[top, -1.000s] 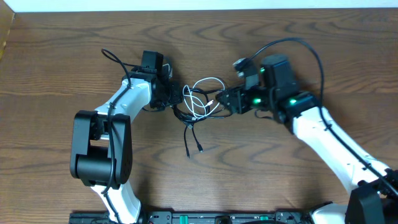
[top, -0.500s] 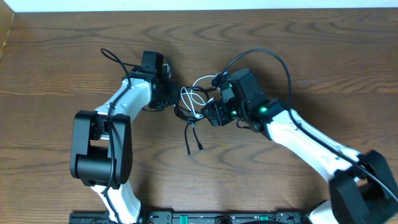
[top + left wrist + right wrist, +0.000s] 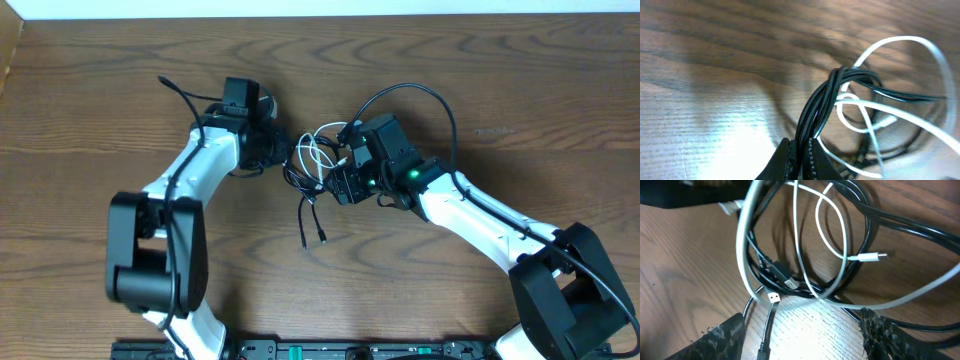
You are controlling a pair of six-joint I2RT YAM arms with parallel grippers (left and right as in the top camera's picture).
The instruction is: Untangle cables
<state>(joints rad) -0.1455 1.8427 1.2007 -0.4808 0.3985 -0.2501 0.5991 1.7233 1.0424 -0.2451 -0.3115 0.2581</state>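
Overhead, cables (image 3: 315, 160) knotted on wood table (image 3: 500, 60), left jaws pinching black cords (image 3: 812, 117), right jaws wide

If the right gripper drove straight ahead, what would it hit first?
Likely the white cable loop and the black cables crossing just ahead of the open right gripper. Depth is unclear.

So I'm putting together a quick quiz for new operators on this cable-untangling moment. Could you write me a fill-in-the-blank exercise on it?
1. The cable bundle pinched in the left tool is ___ in colour.
2. The right tool hangs over the tangle with its jaws ___.
3. The pale cable looped through that tangle is ___.
4. The table under it all is made of ___.

Missing words: black; open; white; wood.
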